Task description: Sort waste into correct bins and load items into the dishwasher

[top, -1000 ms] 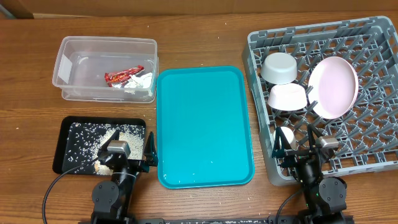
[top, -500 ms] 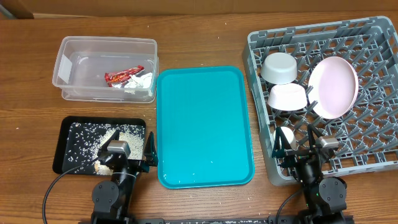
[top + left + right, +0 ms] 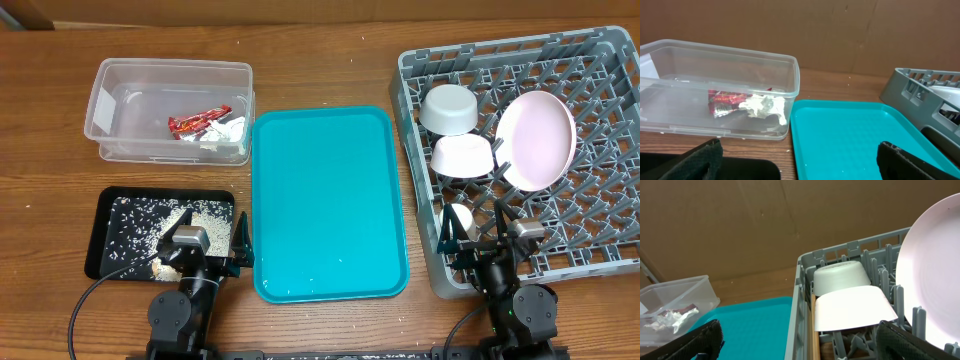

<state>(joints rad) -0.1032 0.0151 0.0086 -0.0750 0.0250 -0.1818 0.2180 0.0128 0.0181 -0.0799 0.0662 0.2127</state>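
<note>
Rice scraps [image 3: 150, 232] lay in the black tray [image 3: 100, 268] overhead, we saw, with wrapper [image 3: 198, 122] and tissue [image 3: 230, 130] in the clear tub [image 3: 170, 75], and bowls [image 3: 450, 108], plate [image 3: 536, 140] and cup [image 3: 458, 220] in the grey rack [image 3: 600, 215]. From the left wrist we saw the left pincer [image 3: 800, 165] released and empty, facing that tub. From the right wrist we saw the right pincer [image 3: 805, 345] released, facing the racked bowls and chopsticks [image 3: 814, 335].

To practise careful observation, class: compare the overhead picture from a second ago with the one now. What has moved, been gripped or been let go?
Nothing visibly changed. The left gripper and right gripper stay open and empty. The wrapper and tissue lie in the clear tub, the rice in the black tray, the plate in the grey rack.
</note>
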